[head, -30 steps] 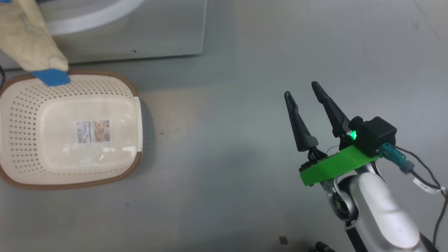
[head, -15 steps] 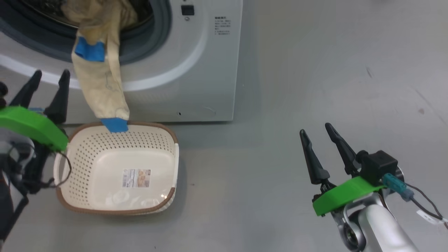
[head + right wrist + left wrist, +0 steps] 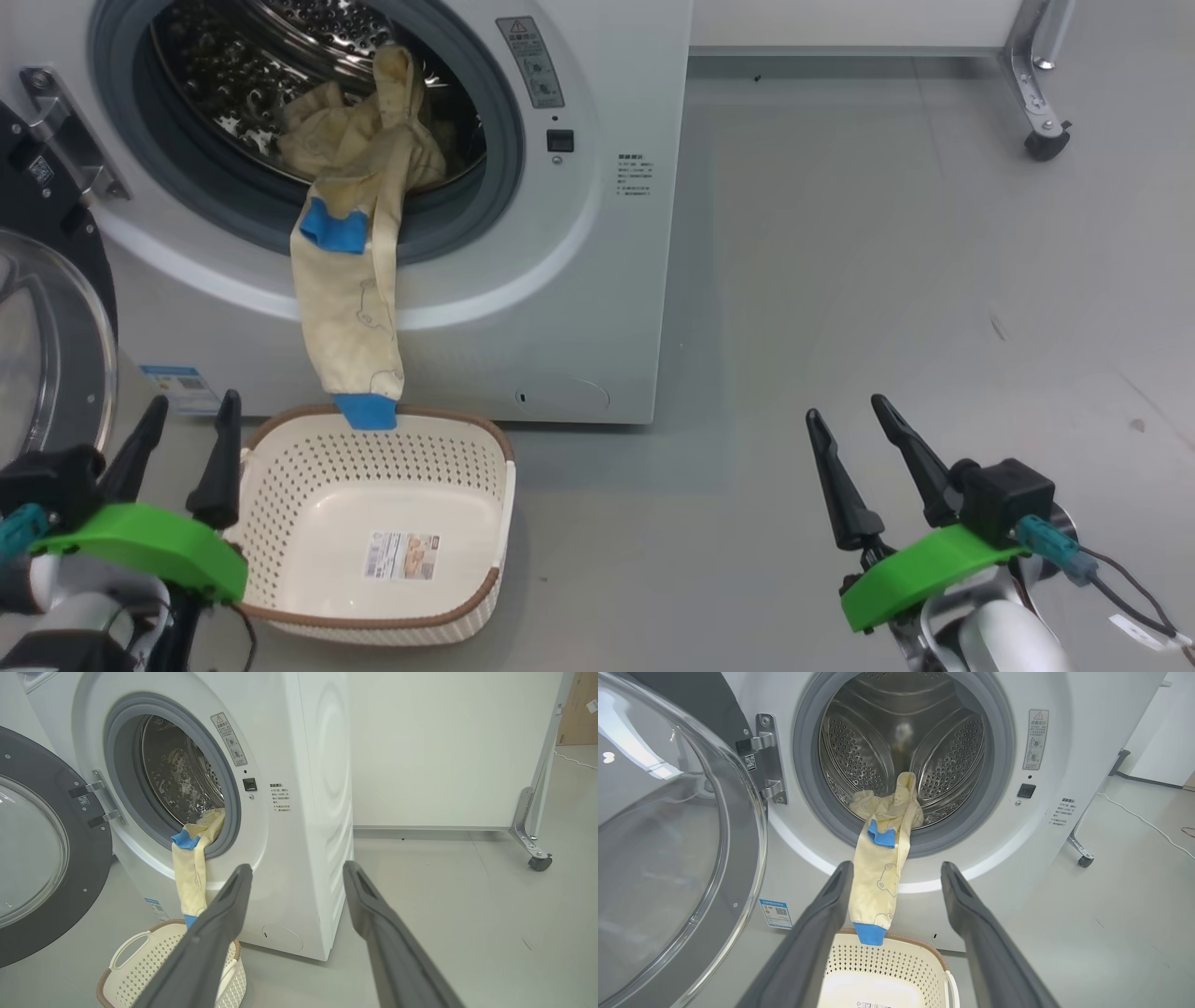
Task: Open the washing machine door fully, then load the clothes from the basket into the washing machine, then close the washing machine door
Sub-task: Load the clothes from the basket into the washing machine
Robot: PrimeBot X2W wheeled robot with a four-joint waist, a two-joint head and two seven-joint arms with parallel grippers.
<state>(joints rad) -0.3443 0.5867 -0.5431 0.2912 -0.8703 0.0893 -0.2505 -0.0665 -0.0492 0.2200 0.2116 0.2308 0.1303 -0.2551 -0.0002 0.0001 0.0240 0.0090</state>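
The clothes (image 3: 350,280) sit upper left in the head view. 1 end lies inside the drum of the washing machine (image 3: 597,308); the rest drapes over the gasket, long axis near vertical, blue cuff pointing down at the basket (image 3: 317,462) rim. The washing machine door (image 3: 56,364) stands open at the left edge. The left gripper (image 3: 193,399) and right gripper (image 3: 847,408), in the lower corners, are spread wide and hold nothing.

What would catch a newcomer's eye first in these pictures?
A cream-yellow garment with blue cuffs hangs half out of the washing machine, from the steel drum down over the gasket. Its lower cuff dangles at the back rim of the cream basket on the floor. At the left, the washing machine door stands swung wide open.
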